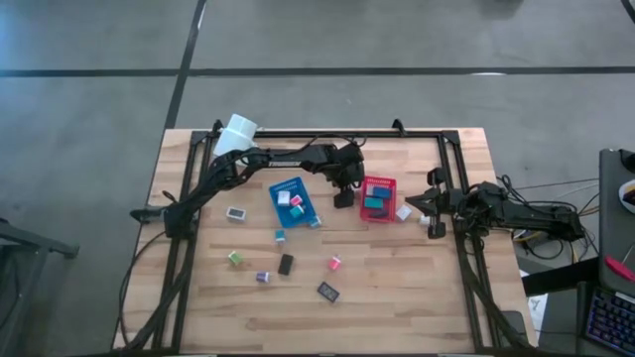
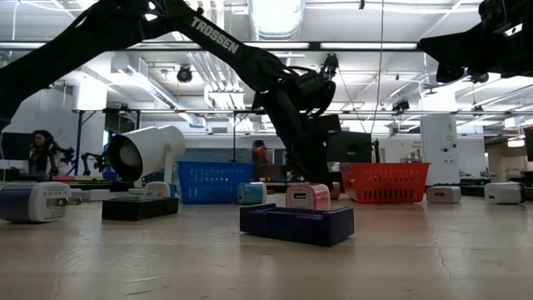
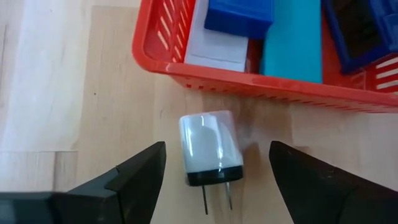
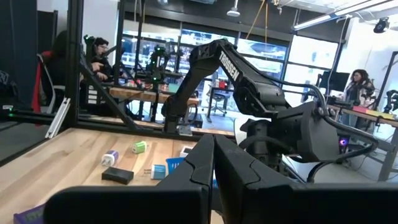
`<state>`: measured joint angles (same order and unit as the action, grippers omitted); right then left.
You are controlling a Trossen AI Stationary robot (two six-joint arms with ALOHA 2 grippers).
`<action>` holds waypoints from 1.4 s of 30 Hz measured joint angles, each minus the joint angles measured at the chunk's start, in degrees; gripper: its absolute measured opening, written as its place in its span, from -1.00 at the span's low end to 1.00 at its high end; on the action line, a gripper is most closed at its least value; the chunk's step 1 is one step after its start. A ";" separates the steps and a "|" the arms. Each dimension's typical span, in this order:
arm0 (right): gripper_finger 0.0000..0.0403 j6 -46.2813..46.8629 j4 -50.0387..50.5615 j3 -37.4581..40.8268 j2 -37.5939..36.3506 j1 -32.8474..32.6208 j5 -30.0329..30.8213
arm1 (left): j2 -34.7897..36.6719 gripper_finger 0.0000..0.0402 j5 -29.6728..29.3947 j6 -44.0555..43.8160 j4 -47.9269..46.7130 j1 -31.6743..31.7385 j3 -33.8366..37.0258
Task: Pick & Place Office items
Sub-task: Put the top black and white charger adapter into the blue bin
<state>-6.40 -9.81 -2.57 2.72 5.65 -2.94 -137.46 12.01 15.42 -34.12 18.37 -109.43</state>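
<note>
My left gripper (image 3: 217,171) is open and hangs low over the table beside the red tray (image 1: 378,184), as the high view (image 1: 344,195) shows. A white plug-in charger (image 3: 208,146) with a black face and two prongs lies on the wood between its fingers, touching neither. The red tray (image 3: 161,59) holds blue, teal and white blocks. The blue tray (image 1: 281,185) holds a white, a pink and a teal block. Several small blocks lie loose on the near table, among them a pink one (image 1: 335,263) and a black one (image 1: 286,264). My right gripper (image 4: 211,165) is shut and empty at the table's right (image 1: 434,226).
A white mug (image 1: 238,134) lies at the far left. A white block (image 1: 404,211) sits just right of the red tray. A dark purple block (image 2: 297,223) and a pink charger (image 2: 306,197) lie toward the near edge. People sit at desks in the room beyond the table.
</note>
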 joint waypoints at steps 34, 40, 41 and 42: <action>-0.96 -0.02 -0.86 0.02 0.20 0.02 -0.02 | 7.00 -0.33 0.51 5.32 -5.78 0.21 0.11; -0.96 -0.47 -2.05 0.02 0.68 -0.02 1.13 | 15.87 -0.33 5.99 8.36 -5.64 1.00 3.60; -0.96 -0.43 -2.29 0.02 0.69 -0.02 1.40 | 18.03 -0.33 6.79 8.49 -4.83 1.24 5.25; -0.96 -0.21 -2.46 0.02 0.83 0.00 1.64 | 20.51 -0.33 7.42 8.63 -3.66 1.53 7.14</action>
<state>-6.61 -12.27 -2.55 3.55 5.65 -1.30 -116.94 19.43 24.05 -37.78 19.90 -102.29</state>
